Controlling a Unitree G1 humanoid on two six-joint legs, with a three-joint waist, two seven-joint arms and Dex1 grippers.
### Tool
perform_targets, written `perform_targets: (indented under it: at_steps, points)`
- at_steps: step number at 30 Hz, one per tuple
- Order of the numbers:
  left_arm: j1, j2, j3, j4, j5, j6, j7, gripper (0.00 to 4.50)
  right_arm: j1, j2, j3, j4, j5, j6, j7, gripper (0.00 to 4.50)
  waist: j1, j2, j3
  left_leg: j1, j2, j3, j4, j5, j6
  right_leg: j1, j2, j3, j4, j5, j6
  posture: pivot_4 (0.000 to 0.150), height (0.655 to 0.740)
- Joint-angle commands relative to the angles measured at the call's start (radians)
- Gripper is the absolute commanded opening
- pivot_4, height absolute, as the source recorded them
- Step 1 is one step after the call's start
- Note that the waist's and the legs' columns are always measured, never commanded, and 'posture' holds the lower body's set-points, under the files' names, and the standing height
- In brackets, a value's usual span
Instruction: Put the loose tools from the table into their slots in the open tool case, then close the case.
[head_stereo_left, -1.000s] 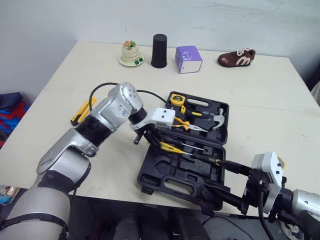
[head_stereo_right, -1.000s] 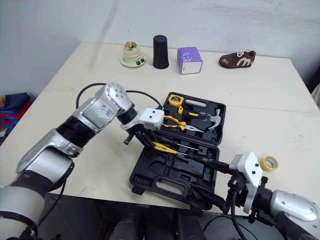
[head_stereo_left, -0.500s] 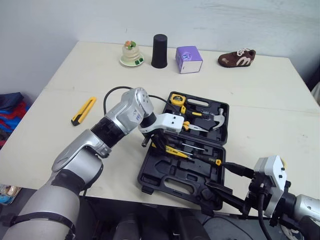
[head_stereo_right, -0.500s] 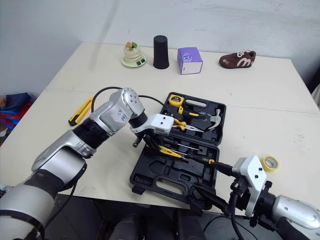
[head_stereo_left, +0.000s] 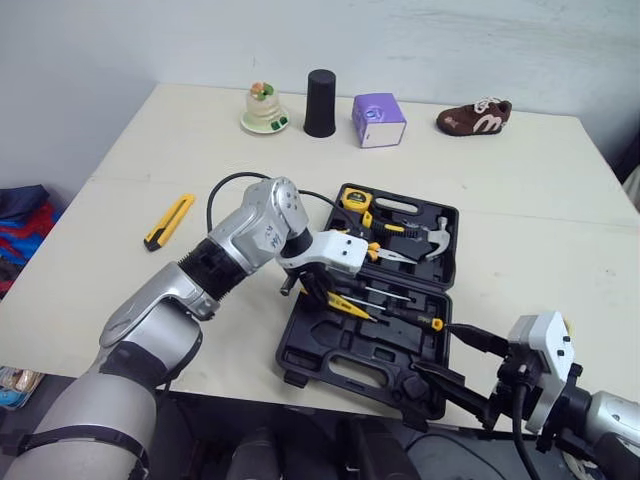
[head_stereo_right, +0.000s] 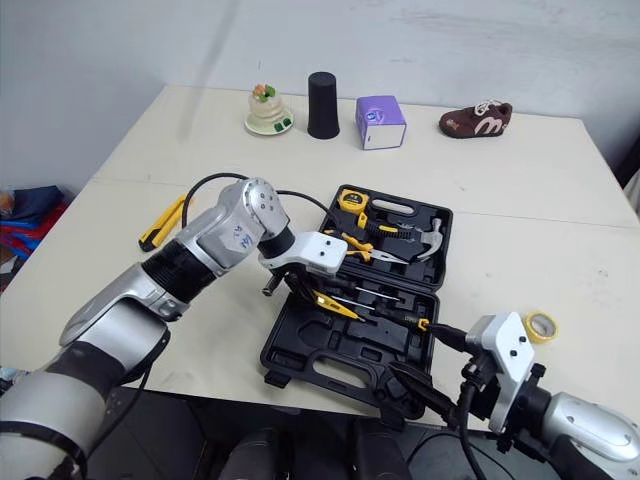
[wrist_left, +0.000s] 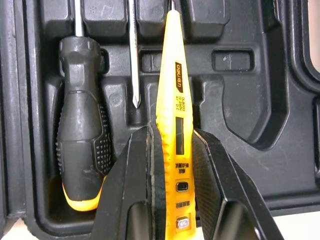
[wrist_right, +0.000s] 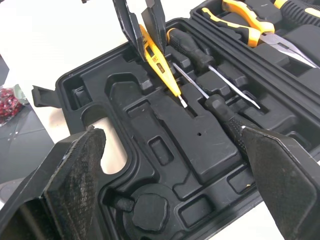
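**Tester coming in over the case tray**

Our left arm is now sitting further in over the tool case (head_stereo_left: 300, 372) than a second ago, when it was reaching from the 9 o'clock side and covering the yellow utility knife (head_stereo_left: 167, 221). That knife is now lying in plain sight on the worktop (head_stereo_left: 150, 150).

We are holding the left tool (wrist_left: 172, 150) clamped on the yellow tester (wrist_left: 175, 85). Its handle end is raised and its tip is slanting down into the near tray of the case, just beside a thin bare shaft and the black-handled screwdriver (wrist_left: 80, 145). Our right tool (head_stereo_left: 458, 362) is waiting with its fingers wide apart at the case's 5 o'clock corner.

We are judging the seating as the main risk. The tester is not lying flat, and we cannot tell whether it is lined up with its moulded groove. If we let go while it is tilted, it may end up bridging the ribs and blocking the lid. Pressing down off-line could also lever the neighbouring screwdriver out of its clip.

Our right tool is sitting so near the rim that any forward drift could shove the case. The knife at 9 o'clock and the tape roll (head_stereo_right: 541, 326) at 4 o'clock are lying outside the case.
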Motion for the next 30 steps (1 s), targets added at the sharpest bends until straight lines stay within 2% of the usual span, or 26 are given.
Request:
perform_targets:
  at_steps: [1, 10, 12, 14, 16, 18, 22, 26, 27, 30]
  points:
    - [0.013, -0.012, 0.003, -0.043, 0.012, 0.013, -0.009, 0.45, 0.004, 0.009, -0.006, -0.036, -0.003, -0.024, -0.003, 4.50, 0.000, 0.000, 0.000, 0.000, 0.000, 0.000, 0.000, 0.000, 0.000, 0.000, 0.000, 0.000, 0.000, 0.000, 0.000, 0.150, 0.7383]
    - [0.042, -0.017, 0.000, -0.071, 0.029, 0.017, 0.002, 0.45, 0.001, 0.017, -0.013, -0.035, 0.002, -0.023, -0.005, 4.50, 0.000, 0.000, 0.000, 0.000, 0.000, 0.000, 0.000, 0.000, 0.000, 0.000, 0.000, 0.000, 0.000, 0.000, 0.000, 0.150, 0.7383]
    - [0.044, -0.021, 0.018, -0.072, 0.020, 0.028, 0.005, 1.46, 0.001, 0.018, -0.014, -0.035, 0.003, -0.023, -0.005, 4.50, 0.000, 0.000, 0.000, 0.001, 0.000, 0.000, 0.000, 0.000, 0.000, 0.000, 0.000, 0.000, 0.000, 0.000, 0.000, 0.150, 0.7383]
    - [0.041, -0.018, 0.032, -0.082, 0.008, 0.045, -0.011, 2.18, 0.002, 0.018, -0.014, -0.035, 0.003, -0.023, -0.004, 4.50, 0.000, 0.000, 0.000, 0.001, 0.000, 0.000, 0.000, 0.000, 0.000, 0.000, 0.000, 0.000, 0.000, 0.000, 0.000, 0.150, 0.7383]
    - [0.033, -0.012, 0.056, -0.098, -0.013, 0.081, -0.027, 3.16, 0.002, 0.017, -0.015, -0.035, 0.005, -0.023, -0.004, 4.50, 0.000, 0.000, 0.000, 0.001, 0.000, 0.000, 0.001, 0.000, 0.000, 0.000, 0.000, 0.000, 0.001, 0.000, 0.000, 0.150, 0.7383]
    - [0.029, 0.006, 0.130, -0.122, -0.094, 0.108, -0.055, 4.00, 0.005, 0.019, -0.017, -0.040, 0.009, -0.022, -0.006, 4.50, 0.000, 0.000, 0.000, 0.000, 0.000, 0.000, 0.001, 0.000, 0.000, 0.000, 0.000, 0.000, 0.001, 0.000, 0.000, 0.150, 0.7383]
    - [0.090, 0.029, 0.276, -0.072, -0.228, -0.021, -0.037, 4.00, 0.013, 0.020, -0.027, -0.048, 0.019, -0.023, -0.009, 4.50, -0.005, 0.001, -0.001, 0.001, 0.001, 0.000, 0.001, 0.000, 0.000, 0.000, 0.000, 0.000, 0.002, 0.000, 0.000, 0.150, 0.7383]
    - [0.148, -0.026, 0.387, 0.063, -0.288, -0.235, 0.027, 4.00, 0.010, 0.015, -0.032, -0.042, 0.024, -0.024, -0.006, 4.50, 0.000, 0.002, -0.001, 0.002, 0.000, 0.000, 0.002, 0.001, -0.001, 0.000, 0.000, 0.000, 0.004, -0.001, -0.001, 0.150, 0.7383]
    - [0.163, -0.042, 0.414, 0.100, -0.313, -0.287, 0.016, 3.44, 0.007, 0.014, -0.032, -0.040, 0.026, -0.023, -0.005, 4.50, 0.001, 0.002, -0.001, 0.001, 0.001, 0.000, 0.003, 0.000, -0.001, 0.000, 0.000, 0.000, 0.004, 0.000, -0.001, 0.150, 0.7383]
    - [0.201, -0.075, 0.450, 0.185, -0.343, -0.419, -0.013, 2.35, -0.005, 0.008, -0.030, -0.034, 0.031, -0.019, -0.004, 4.50, 0.001, 0.002, -0.001, 0.000, 0.000, 0.000, 0.005, 0.000, 0.000, 0.000, 0.000, -0.001, 0.004, 0.000, 0.000, 0.150, 0.7383]
